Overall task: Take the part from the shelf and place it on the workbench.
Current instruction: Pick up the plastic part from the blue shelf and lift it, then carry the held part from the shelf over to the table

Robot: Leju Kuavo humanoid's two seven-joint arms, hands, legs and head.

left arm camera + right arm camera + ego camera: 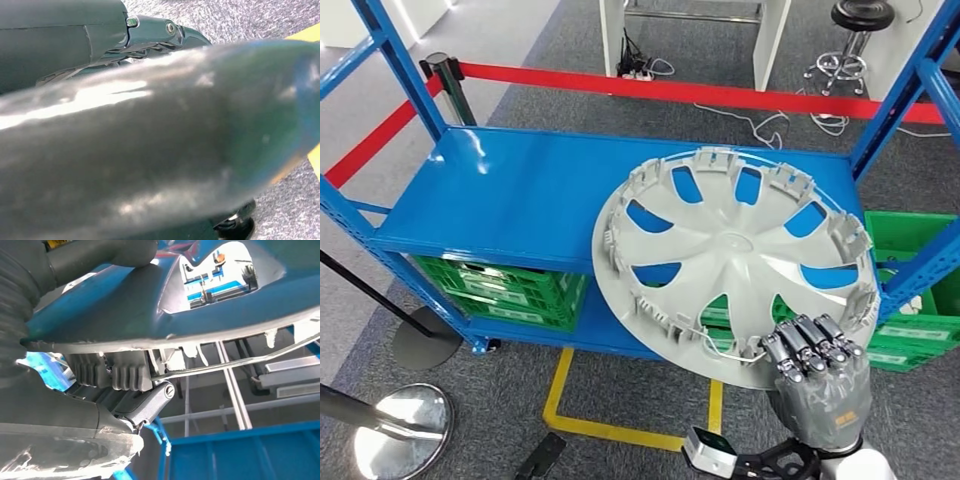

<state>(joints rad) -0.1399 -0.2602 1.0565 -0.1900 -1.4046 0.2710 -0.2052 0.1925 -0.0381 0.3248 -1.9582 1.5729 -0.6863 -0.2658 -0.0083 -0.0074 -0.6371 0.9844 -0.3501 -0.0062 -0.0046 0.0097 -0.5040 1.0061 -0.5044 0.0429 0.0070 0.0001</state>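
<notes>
The part is a grey plastic wheel cover (731, 250), inner side up, with clips round its rim. It lies tilted over the right end of the blue shelf (509, 190), its near edge past the shelf's front. My right hand (818, 385) grips that near rim from below right. In the right wrist view the fingers (128, 377) press one side of the wheel cover's rim (151, 305) and the thumb lies across the other. My left hand (75, 40) hangs low over grey carpet beside a blurred silvery surface; how its fingers lie I cannot tell.
Green crates (509, 290) sit on the lower shelf level, with more crates (924, 250) at the right. Blue uprights frame the shelf. A red barrier belt (660, 90) runs behind it. Stanchion bases (395, 430) and yellow floor tape (622, 430) lie in front.
</notes>
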